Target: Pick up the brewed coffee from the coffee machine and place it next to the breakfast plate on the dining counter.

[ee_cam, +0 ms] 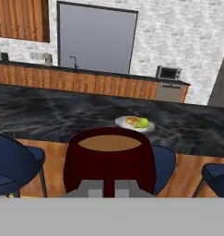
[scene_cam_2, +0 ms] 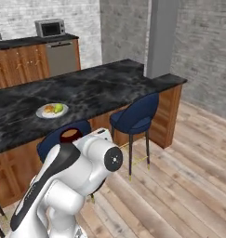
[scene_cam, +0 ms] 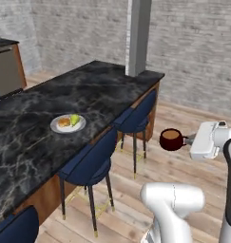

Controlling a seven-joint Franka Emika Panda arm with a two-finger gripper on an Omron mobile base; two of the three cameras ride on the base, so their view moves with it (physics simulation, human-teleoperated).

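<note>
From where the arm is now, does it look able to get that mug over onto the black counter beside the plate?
Probably yes. The gripper holds the mug at about counter height, out over the floor. Only a blue stool sits between it and the breakfast plate, and bare dining counter lies around the plate.

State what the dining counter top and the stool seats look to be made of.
Dining counter: likely polished black marble or an imitation, given pale veins and soft sheen. Stool seats: probably matte dark blue fabric or vinyl on thin dark metal-looking legs; the render leaves it open.
</note>
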